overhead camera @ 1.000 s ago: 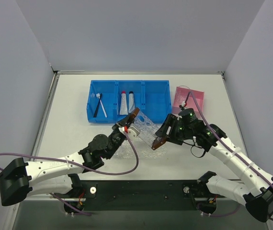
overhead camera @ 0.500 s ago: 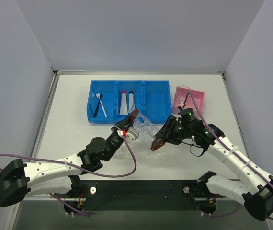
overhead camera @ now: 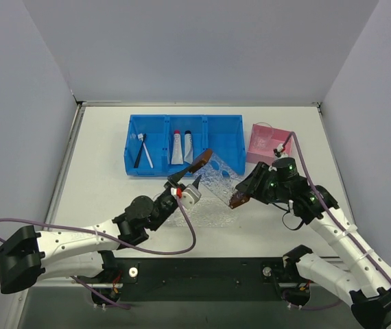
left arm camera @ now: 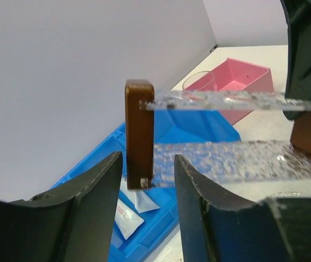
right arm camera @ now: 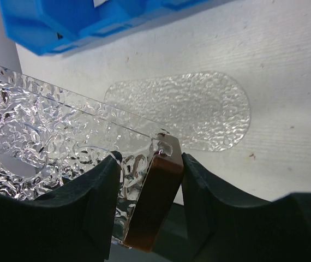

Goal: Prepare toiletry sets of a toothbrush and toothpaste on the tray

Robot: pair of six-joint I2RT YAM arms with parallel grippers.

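grey walls close in a white table [overhead camera: 99, 178]. the right gripper [overhead camera: 237, 200] has its jaws drawn narrow on the right end of a clear, glittery-textured oblong plastic tray [overhead camera: 217, 179]. in the right wrist view the tray's brown end handle lies between the two black fingers. the tray hangs tilted above the table, between the two arms and just near of the bin.

the left gripper [overhead camera: 201, 170] stands at the tray's left end with its jaws apart. the tray's brown handle [left arm camera: 139, 131] sits at the end of the rim, but i cannot tell whether the gripper pinches the tray or only flanks it.

below, a second clear textured tray [right arm camera: 199, 109] lies flat on the table near the middle.

farther out is a blue three-compartment plastic bin [overhead camera: 224, 144]. a slim black toothbrush [overhead camera: 138, 155] and a white toothbrush [overhead camera: 145, 152] lie in its left compartment. a silvery tube of toothpaste with a pink-red cap [overhead camera: 177, 147] and one with a black cap [overhead camera: 188, 146] lie in the middle compartment. a small pink box [overhead camera: 267, 140] sits to the far right.

the step in hand looks like laying out the trays; no set is started. next, the lifted tray needs one sure grip, levelling, and a flat landing beside the other tray, clear of the bin.
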